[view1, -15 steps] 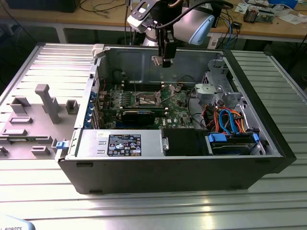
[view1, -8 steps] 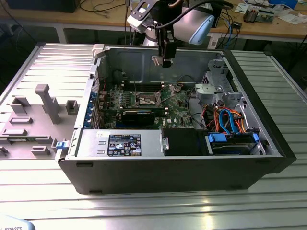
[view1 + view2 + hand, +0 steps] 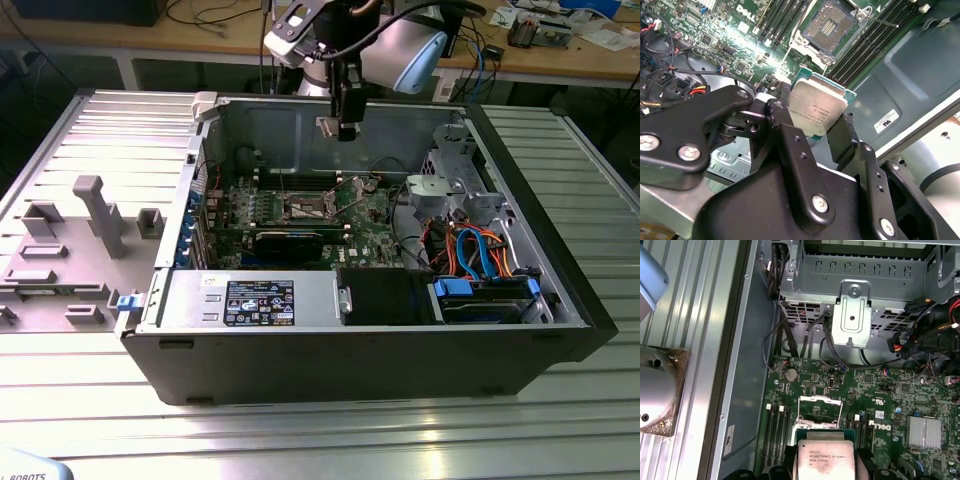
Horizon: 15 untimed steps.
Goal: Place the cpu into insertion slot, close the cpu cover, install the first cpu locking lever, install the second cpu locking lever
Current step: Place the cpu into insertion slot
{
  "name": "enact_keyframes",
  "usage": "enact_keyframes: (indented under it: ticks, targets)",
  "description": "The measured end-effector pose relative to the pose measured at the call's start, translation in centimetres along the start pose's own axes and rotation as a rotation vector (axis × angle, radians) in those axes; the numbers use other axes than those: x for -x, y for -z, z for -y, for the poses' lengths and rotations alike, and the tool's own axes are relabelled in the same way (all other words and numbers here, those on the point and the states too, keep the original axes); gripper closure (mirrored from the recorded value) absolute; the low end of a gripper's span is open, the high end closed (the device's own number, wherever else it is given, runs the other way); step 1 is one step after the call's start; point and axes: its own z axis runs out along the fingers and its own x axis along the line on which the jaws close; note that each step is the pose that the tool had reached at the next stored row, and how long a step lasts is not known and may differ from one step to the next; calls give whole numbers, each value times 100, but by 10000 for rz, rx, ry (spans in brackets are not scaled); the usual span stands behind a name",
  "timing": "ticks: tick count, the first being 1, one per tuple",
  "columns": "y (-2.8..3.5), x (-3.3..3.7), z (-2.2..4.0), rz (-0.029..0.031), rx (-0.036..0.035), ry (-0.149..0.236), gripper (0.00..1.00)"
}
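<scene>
Over the open computer case (image 3: 350, 360), close to its far wall in the exterior view, the gripper (image 3: 347, 125) hung high above the green motherboard (image 3: 240, 208). Its claw was pinching the cpu (image 3: 817, 107) by two opposite edges, a finger (image 3: 785, 135) on each side, with the chip's metal top turned toward the second wrist camera. The insertion slot (image 3: 832, 25) lay uncovered near the board's middle, below the chip and well apart from it. Risks, as judged: the hold was on thin edges only, so a jolt could slip or twist the chip. A tilted or rotated descent would miss the socket's keying and bend contacts. Sideways drift would land it on the memory slots (image 3: 785, 17) just beside the socket.
</scene>
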Motion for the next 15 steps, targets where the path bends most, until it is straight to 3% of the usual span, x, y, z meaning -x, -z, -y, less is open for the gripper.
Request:
enact_keyframes:
  ticks: [4, 15]
  targets:
    - [-4, 0, 0, 26, 5, -281, 46]
    - [-5, 0, 0, 29, 6, -311, 46]
